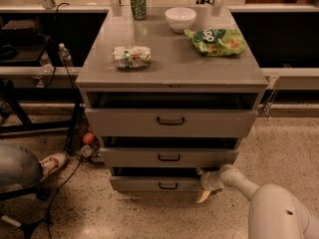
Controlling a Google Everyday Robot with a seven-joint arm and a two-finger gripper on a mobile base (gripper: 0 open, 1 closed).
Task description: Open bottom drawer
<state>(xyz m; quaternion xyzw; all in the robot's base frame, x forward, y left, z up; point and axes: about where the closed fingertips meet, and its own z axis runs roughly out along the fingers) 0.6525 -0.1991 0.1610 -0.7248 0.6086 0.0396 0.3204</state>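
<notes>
Three grey drawers (124, 121), all ajar. The bottom drawer (144, 184), the shortest, bears one dark bar handle (168, 185). One gripper (203, 184) sits at its right end; its grip cannot be told.

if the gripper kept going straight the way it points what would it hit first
Probably the right end of the bottom drawer: the gripper sits low beside it, pointing toward it, seemingly almost touching, though depth is unclear.

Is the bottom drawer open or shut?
Bottom drawer is partly open: dark gap above its front. Gripper at its right end.
</notes>
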